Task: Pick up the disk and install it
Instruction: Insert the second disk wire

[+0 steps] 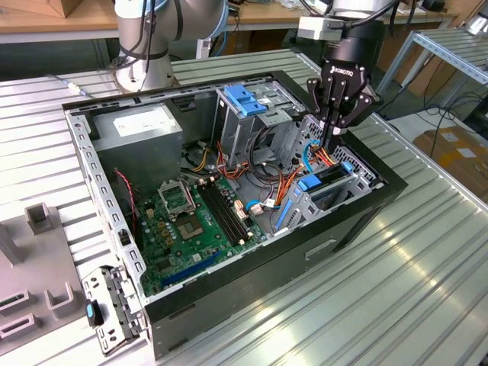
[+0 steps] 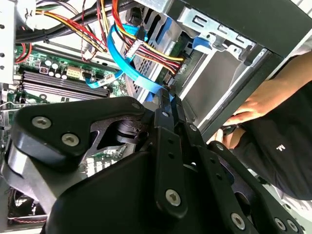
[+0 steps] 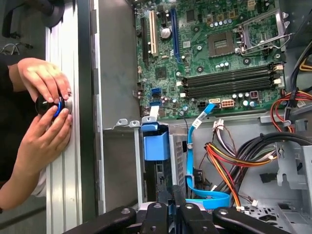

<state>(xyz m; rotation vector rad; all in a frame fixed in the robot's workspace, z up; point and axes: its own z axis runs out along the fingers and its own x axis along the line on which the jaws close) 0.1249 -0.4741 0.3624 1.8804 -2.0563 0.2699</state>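
The disk (image 1: pixel 329 177) lies in the low drive cage at the front corner of the open computer case (image 1: pixel 229 290), on the exterior view's right. Its blue carrier tabs stick out at both ends, and one tab (image 3: pixel 156 142) is plain in the first wrist view. My gripper (image 1: pixel 335 139) hangs at a tilt over the disk's far end, just above it. In both wrist views the black fingers (image 3: pixel 171 191) are nearly shut with a narrow gap between them. Whether the fingertips (image 2: pixel 166 101) touch the disk I cannot tell.
A tall metal cage with a blue latch (image 1: pixel 245 99) stands just behind the disk. Bundles of red, yellow and blue cables (image 1: pixel 293 171) crowd the space beside my gripper. A person's hands (image 3: pixel 46 105) hold a black knob on the table outside the case wall.
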